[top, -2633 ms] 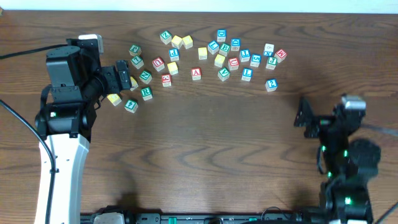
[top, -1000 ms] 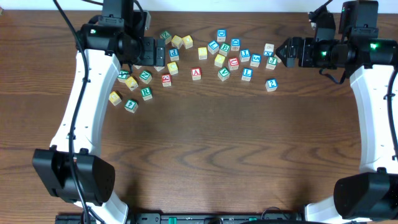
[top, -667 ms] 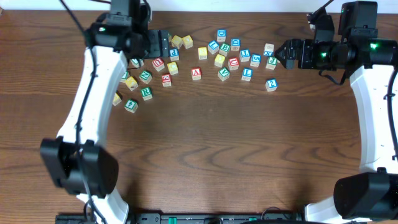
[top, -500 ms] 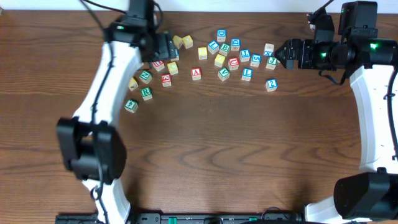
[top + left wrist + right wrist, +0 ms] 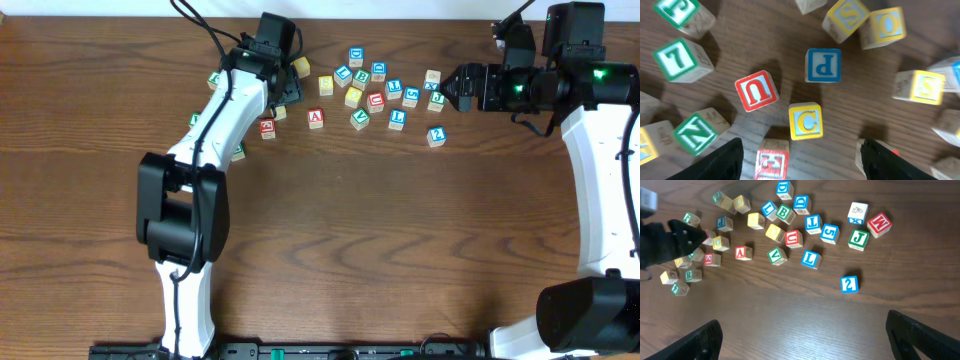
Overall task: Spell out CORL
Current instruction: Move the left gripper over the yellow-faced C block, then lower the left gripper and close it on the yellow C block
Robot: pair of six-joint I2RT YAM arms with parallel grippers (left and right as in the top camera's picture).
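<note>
In the left wrist view the yellow C cube [image 5: 805, 121] lies just ahead of my left gripper [image 5: 802, 167]. Its jaws stand open, with a red-lettered cube [image 5: 772, 162] between the fingers [image 5: 720, 160]. The yellow O cube [image 5: 887, 26] sits further back on the right, also seen from overhead as the O cube [image 5: 301, 67]. The left gripper [image 5: 281, 98] hovers over the cluster's left part. A green-lettered cube [image 5: 688, 274], probably the R, is too small to read. The blue L cube [image 5: 397, 119] lies near the open, empty right gripper [image 5: 455, 88].
Many other letter cubes crowd the back of the table: red A [image 5: 315, 117], blue P [image 5: 823, 65], red U [image 5: 756, 90], yellow S [image 5: 850, 13], green N [image 5: 696, 132]. A blue 2 cube [image 5: 436, 135] stands apart. My left arm [image 5: 215, 130] covers some left cubes.
My left arm has swung to the right over the cluster's left part, from about the green cubes to the yellow C. The right arm has stayed where it was over the last second.
</note>
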